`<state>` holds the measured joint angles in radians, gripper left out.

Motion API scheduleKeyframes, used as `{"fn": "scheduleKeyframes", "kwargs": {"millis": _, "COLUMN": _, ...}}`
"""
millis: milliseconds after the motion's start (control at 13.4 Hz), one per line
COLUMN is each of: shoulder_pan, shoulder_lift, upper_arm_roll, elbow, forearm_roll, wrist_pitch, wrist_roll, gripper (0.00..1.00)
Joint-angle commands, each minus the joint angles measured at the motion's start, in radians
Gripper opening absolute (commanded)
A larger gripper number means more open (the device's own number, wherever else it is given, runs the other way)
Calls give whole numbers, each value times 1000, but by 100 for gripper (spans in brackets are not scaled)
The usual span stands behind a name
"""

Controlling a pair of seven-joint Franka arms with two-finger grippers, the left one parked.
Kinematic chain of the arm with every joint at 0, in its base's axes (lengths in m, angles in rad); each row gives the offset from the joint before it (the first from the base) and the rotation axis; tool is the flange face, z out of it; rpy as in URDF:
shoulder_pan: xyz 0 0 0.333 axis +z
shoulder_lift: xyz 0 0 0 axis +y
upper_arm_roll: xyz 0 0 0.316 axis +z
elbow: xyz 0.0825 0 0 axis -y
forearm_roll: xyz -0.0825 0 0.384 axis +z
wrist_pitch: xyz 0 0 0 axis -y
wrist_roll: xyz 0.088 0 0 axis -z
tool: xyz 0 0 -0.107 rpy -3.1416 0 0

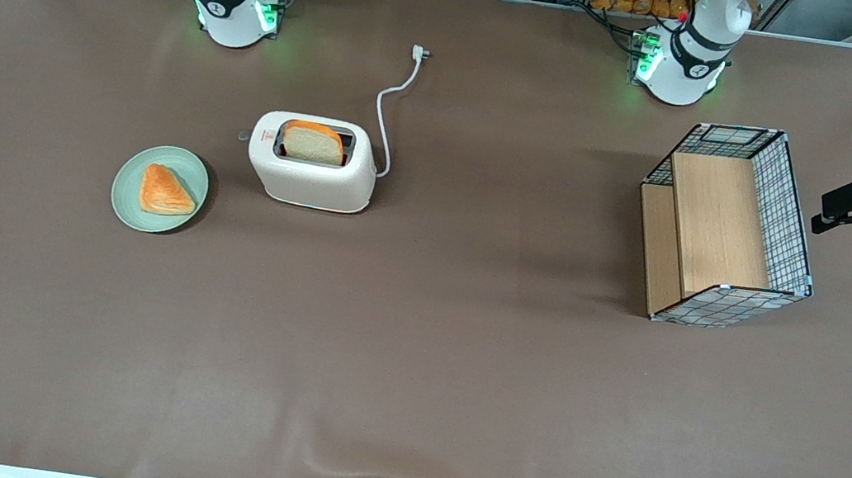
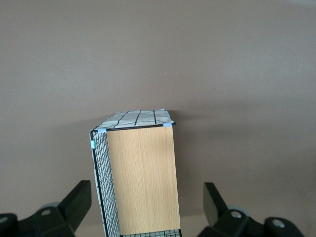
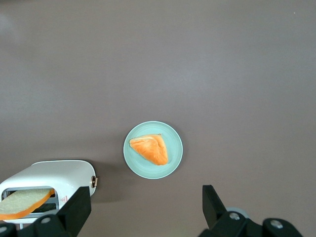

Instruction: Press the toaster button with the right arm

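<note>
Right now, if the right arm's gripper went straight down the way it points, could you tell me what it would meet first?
Probably bare table. The open gripper hangs high, looking down; the green plate with its pastry lies just ahead of the fingers, the toaster beside one. Depth is uncertain.

Cream toaster (image 1: 310,173) upright, bread in slot — button (image 1: 244,136) on narrow end

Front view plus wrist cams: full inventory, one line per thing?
toaster: 1, cream-white, mid-table toward the working arm's end
toaster button: 1, small tab, on the toaster's narrow end facing the plate
bread slice: 1, pale with orange crust, upright in the toaster slot
cord with plug: 1, white, from toaster toward arm bases
plate: 1, pale green, beside toaster
pastry: 1, orange, on plate
basket: 1, wire and wood, toward parked arm's end
gripper: 1, black, jaws open, high above the table near the plate
</note>
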<state>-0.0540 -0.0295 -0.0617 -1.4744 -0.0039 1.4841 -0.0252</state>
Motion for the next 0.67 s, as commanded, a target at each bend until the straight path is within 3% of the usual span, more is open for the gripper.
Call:
{"fn": "scheduleKeyframes", "kwargs": {"millis": 0, "shoulder_pan": -9, "shoulder_lift": -7, "upper_arm_roll": 19, "elbow": 5, "forearm_roll": -22, "wrist_pitch": -2, "wrist_roll": 13, "gripper": 100}}
{"fn": "scheduleKeyframes", "kwargs": {"millis": 599, "shoulder_pan": 3, "shoulder_lift": -7, "upper_arm_roll": 19, "elbow": 6, "forearm_roll": -18, "wrist_pitch": -2, "wrist_roll": 14, "gripper": 100}}
